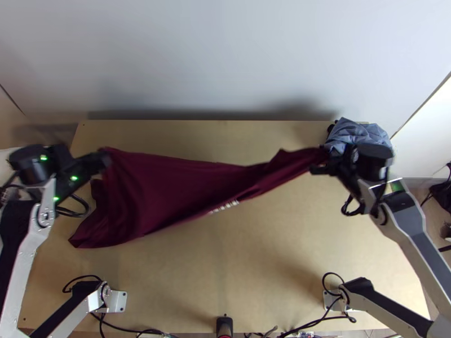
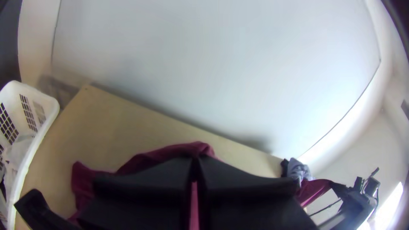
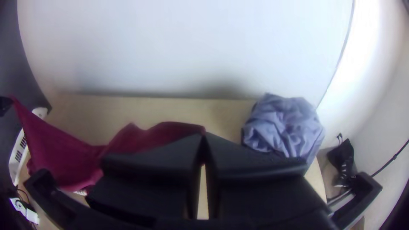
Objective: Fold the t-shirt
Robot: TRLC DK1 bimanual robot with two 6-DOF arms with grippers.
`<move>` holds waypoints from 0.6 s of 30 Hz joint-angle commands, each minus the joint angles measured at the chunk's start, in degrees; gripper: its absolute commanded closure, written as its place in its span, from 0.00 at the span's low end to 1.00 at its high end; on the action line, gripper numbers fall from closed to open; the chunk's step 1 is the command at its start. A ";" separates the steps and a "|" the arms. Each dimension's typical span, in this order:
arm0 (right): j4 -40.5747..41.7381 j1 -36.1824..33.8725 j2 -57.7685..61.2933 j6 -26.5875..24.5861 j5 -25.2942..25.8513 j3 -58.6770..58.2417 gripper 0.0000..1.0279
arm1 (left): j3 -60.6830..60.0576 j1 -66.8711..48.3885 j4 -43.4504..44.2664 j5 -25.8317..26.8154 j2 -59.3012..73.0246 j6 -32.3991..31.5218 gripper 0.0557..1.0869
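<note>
The dark red t-shirt [image 1: 163,191] is stretched between both grippers above the table in the top view, wide at the left, narrow and gathered at the right. My left gripper [image 1: 103,159] holds its upper left corner; in the left wrist view my left gripper [image 2: 195,161] is shut on red cloth. My right gripper [image 1: 324,163] holds the narrow end; in the right wrist view my right gripper [image 3: 203,137] is shut with red cloth [image 3: 162,134] at its fingertips. A lower corner hangs at the left, and light print shows on the lower edge.
A bunched blue-grey cloth [image 1: 358,135] lies at the table's far right corner, close to the right gripper. A white basket [image 2: 47,111] stands beside the table's left side. The wooden table [image 1: 253,281] has cables and arm bases along its near edge.
</note>
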 commanded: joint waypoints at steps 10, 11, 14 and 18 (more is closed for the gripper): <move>3.16 4.00 1.19 7.18 -4.04 29.72 0.97 | 22.27 4.74 0.12 -0.01 -1.32 -19.01 0.97; 3.51 4.00 1.55 8.23 -4.04 31.83 0.97 | 23.50 4.82 0.21 -0.28 -1.23 -20.51 0.97; 3.42 4.52 2.25 10.78 -4.12 36.75 0.97 | 27.02 4.91 0.30 -0.89 -1.40 -22.88 0.97; 3.34 5.40 2.42 11.66 -4.21 41.76 0.97 | 32.20 6.23 1.70 -1.25 -1.58 -24.55 0.97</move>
